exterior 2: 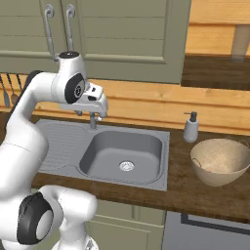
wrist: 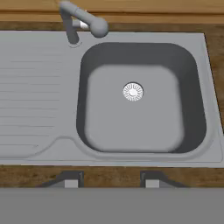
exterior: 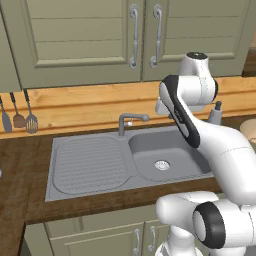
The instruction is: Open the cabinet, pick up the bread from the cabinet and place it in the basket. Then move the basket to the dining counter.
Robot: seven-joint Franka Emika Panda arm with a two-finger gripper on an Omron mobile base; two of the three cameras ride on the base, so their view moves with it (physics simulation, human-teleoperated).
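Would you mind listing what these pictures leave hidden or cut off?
- Bread: behind the closed cabinet doors in both base views.
- Basket: cut by the right edge in the left base view.
- Gripper: partly hidden by the arm in the base views; in the hand view its fingertips stand apart, holding nothing.

Even, diffuse light fills the rendered kitchen, bright but flat, with no single source apparent and no glare on the grey sink (wrist: 140, 98) or the white arm (exterior: 210, 135). Soft shading darkens the sink's inner walls, and a faint shadow sits inside the basket (exterior 2: 220, 161) on the dark bench (exterior 2: 195, 188). All three views are slightly soft and low in resolution, with jagged edges along the cabinet (exterior: 85, 40) panels; no lens distortion or motion blur appears.
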